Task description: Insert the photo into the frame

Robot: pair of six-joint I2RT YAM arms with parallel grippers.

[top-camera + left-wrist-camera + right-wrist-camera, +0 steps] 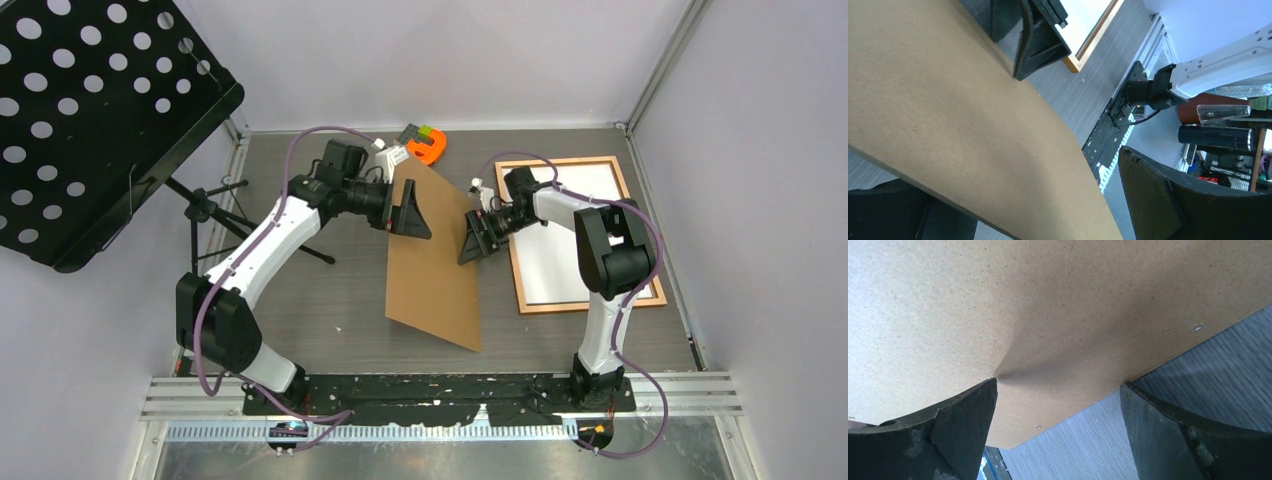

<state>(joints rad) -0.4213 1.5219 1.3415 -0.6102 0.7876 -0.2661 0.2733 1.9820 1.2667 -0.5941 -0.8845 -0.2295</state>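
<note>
**Backing board** [435,270]. Plain brown, thin and rectangular. It sits mid-tabletop [330,300], with its long axis running about 12 to 6 o'clock in the top view. It is tipped up, not lying flat.

**Frame** [594,304]. Light orange-brown wood, flat on the tabletop at 3 o'clock of the board and just beside it.

**Photo** [565,255]. A white sheet fills the frame's opening. I judge this to be the print lying face down, plain back up.

**Left gripper** [408,212]. At the board's upper left edge, about 10 o'clock. Its fingers are spread wide, and in the wrist view the board crosses the gap between them. Nothing is pinched.

**Right gripper** [476,240]. At the board's 3 o'clock edge, between board and frame. Its fingers [958,425] are spread fully. One tip touches the board's face and the other hangs over bare tabletop. There is no grip.

**Orange object** [428,150]. At 12 o'clock of the board, kind unclear.

**Step in hand (judgement).** With the print apparently seated, the board goes over it next.

**Handling notes (judgement).**
- Seat each board edge deep between the pads before closing.
- Close both sides together, because a one-sided hold would likely let the thin sheet swing or flex.
- Carry the board level toward 3 o'clock.
- Square its corners to the frame's inner edge while it is clear of the print.
- Lower one long edge first, then lay the rest down without sliding, since dragging could push the print askew.
</note>
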